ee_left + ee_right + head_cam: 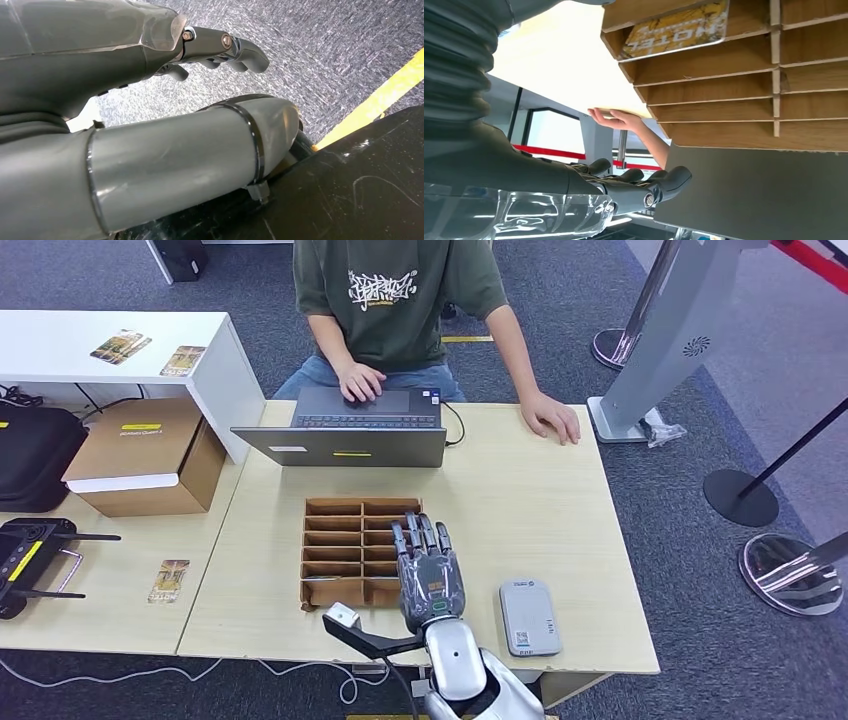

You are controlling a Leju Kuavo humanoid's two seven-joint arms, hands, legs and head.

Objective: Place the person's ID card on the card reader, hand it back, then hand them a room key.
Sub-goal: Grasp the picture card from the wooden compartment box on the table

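Your right hand (430,580) flat over the wooden tray (340,550), fingers (674,177) apart and empty; card reader (529,616) beside it on the bench (520,500); left hand (220,47) fingers loosely apart, empty

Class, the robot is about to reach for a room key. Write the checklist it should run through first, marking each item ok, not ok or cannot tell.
1. Right robot hand empty, over the wooden organizer: ok.
2. Key card sitting in an organizer slot: ok.
3. Card reader bare, no ID left on it: ok.
4. Person's hand resting on the table, not yet offered: not ok.
5. Left robot hand hanging clear of the table: ok.
6. ID card returned: cannot tell.
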